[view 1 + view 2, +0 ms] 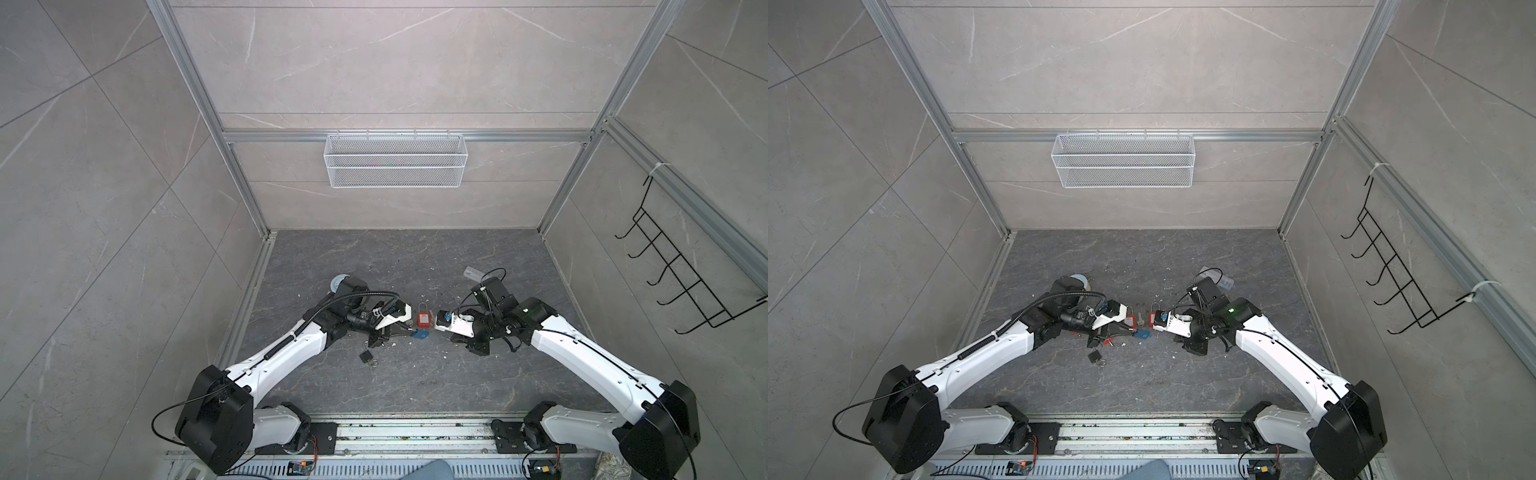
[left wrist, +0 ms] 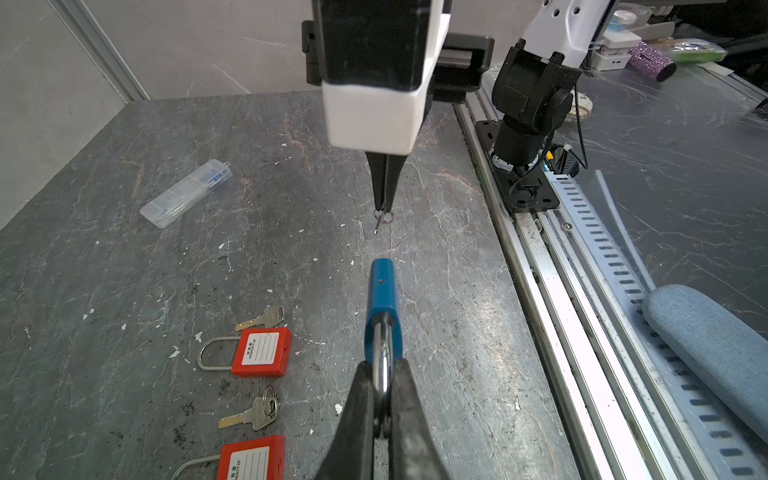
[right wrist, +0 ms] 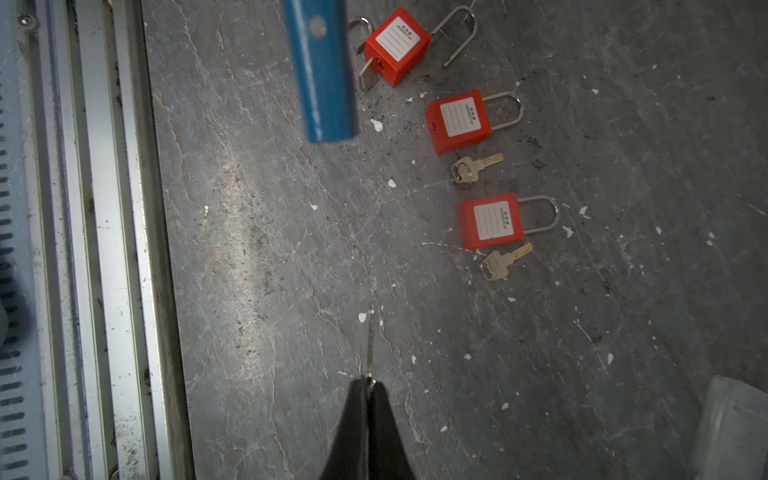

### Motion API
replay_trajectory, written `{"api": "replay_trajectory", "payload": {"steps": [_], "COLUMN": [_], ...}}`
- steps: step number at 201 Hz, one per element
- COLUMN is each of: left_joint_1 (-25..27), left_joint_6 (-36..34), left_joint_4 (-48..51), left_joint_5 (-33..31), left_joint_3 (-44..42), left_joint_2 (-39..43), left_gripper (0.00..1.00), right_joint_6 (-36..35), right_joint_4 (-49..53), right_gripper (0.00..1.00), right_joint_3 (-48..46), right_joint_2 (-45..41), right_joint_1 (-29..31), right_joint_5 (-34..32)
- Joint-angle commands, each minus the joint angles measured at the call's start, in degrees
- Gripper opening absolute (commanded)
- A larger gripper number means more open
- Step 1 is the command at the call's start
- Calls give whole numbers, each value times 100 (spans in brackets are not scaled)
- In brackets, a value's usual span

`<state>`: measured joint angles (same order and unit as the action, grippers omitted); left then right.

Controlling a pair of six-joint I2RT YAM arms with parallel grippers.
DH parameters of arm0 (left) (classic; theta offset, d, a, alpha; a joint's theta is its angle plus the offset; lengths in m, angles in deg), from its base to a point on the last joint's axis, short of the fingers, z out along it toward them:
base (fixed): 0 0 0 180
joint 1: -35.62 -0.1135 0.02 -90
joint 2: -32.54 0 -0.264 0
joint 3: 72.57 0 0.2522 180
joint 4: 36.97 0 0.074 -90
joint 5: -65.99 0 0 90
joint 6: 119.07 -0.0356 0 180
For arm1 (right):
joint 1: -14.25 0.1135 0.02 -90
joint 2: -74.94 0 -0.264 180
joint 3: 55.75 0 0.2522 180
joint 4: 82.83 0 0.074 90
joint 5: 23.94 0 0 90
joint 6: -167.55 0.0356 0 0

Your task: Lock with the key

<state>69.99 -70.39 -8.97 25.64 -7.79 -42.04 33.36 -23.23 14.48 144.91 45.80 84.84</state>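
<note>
Plainly, the left gripper (image 2: 382, 376) is clamped on the steel shackle of the blue padlock (image 2: 381, 291). It holds the lock raised off the table (image 2: 124, 270), with the body pointing away from the claw. The right gripper (image 3: 368, 384) is pinched tight on the key (image 3: 370, 345). The key shows edge-on (a thin sliver in both wrist views), its tip sticking out past the fingers.

In a top view the blue padlock (image 1: 420, 334) hangs near the middle of the table, and the right gripper faces it from about 3 o'clock. Key tip and lock are near each other but apart, with bare table showing between them.

Three red padlocks (image 3: 457, 120) lie in a row, with two loose keys (image 3: 473, 168) beside them. The one by the blue padlock has a key in its base and its shackle sprung open. A small black padlock (image 1: 365, 356) lies at about 7 o'clock from the left gripper. A clear case (image 1: 473, 273) lies at about 1 o'clock from the blue padlock.
</note>
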Motion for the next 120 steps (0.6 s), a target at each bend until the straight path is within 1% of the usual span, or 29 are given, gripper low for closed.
{"api": "replay_trajectory", "payload": {"steps": [1,14,24,54,81,96,120], "left_joint_1": [-6,-3,-7,25,107,215,426], "left_joint_6": [-584,-617,-778,-939,-957,-982,-967], "left_joint_4": [1048,1416,1768,2491,2951,3247,3672], "left_joint_5": [178,149,103,72,33,-102,-303], "left_joint_3": [636,880,1060,1493,1827,2080,2594], "left_joint_2": [-275,-478,-634,-1116,-1567,-1883,-2541], "left_gripper": [0,0,0,0,0,0,0], "right_joint_6": [691,1140,1485,2664,3575,4180,4846], "right_joint_4": [-336,-481,-620,-1010,-858,-848,-869], "right_gripper": [0,0,0,0,0,0,0], "right_joint_3": [19,51,55,-2,51,29,-100], "right_joint_2": [-131,-167,-246,-529,-582,-590,-586], "right_joint_1": [-37,-44,-43,-44,-44,-43,-43], "right_joint_5": [-337,-400,-422,-882,-1213,-1565,-1681]}}
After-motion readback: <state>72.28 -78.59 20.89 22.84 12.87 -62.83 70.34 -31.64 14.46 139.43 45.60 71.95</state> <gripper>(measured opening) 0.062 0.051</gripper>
